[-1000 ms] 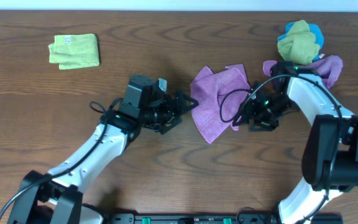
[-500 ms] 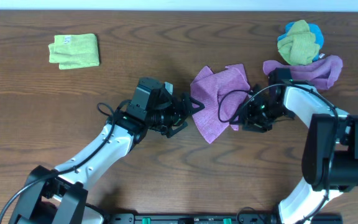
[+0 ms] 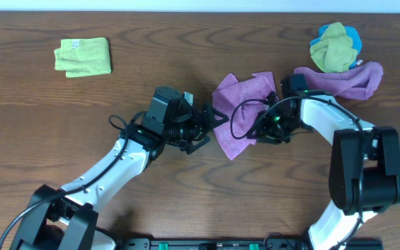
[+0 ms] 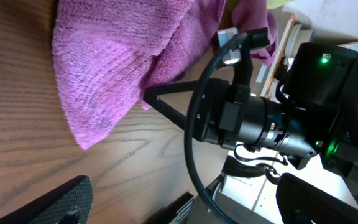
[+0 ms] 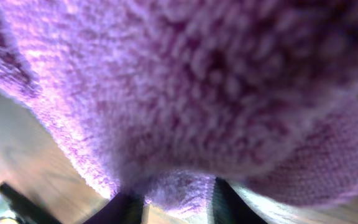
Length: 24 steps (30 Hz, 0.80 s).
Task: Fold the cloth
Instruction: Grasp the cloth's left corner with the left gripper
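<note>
The purple cloth point(image 3: 240, 111) lies rumpled at the table's middle, one corner pointing toward the front edge. My left gripper point(image 3: 212, 129) sits just left of it, open, and the left wrist view shows nothing between its pads point(image 4: 67, 199); the cloth point(image 4: 117, 68) lies ahead, with the right arm behind it. My right gripper point(image 3: 255, 130) is at the cloth's right edge. Seen from the right wrist, the cloth point(image 5: 185, 81) fills the frame and a fold of it lies between the two dark fingers point(image 5: 229, 202), which are still closing.
A folded lime-green cloth point(image 3: 82, 57) lies at the far left. At the back right a second purple cloth point(image 3: 346, 78) stretches in a long band, with a green and blue bundle point(image 3: 333, 45) behind it. Cables loop from both wrists.
My right gripper slid left into the cloth's right edge and its jaws narrowed onto a fold. My left arm moved right toward the cloth's left edge, then held still.
</note>
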### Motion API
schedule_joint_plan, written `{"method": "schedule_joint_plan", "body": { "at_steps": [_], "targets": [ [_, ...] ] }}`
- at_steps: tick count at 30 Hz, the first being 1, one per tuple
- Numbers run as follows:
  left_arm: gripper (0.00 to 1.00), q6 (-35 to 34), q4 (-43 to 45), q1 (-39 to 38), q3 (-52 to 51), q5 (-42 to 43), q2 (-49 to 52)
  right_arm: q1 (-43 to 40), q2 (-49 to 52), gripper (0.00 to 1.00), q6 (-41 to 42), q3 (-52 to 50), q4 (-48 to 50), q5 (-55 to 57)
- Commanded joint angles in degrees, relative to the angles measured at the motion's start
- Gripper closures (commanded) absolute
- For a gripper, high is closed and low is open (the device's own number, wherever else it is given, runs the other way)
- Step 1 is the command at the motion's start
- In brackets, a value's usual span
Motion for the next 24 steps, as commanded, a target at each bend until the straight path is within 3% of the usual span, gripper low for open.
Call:
{"method": "schedule_joint_plan", "body": {
  "at_steps": [1,2,13,24],
  "targets": [
    [0.05,0.0,0.1,-0.1,0.7,1.2,0.2,0.8,0.2,0.95,1.4,-0.4,-0.1,2.7],
    [0.05,0.0,0.1,-0.1,0.7,1.4,0.2,0.7,0.2,0.99,1.9,-0.4,-0.3,3.7],
    [0.05,1.3,-1.2,-0.4,0.6,1.1,0.2,-1.6,-0.8,0.99,2.9,-0.4,-3.6,6.9],
    [0.05,-1.8,-2.5,-2.7,0.6,-1.9,1.6,-5.6,-11.0,0.99,3.5,-0.4,-4.8,12.5]
  ]
}}
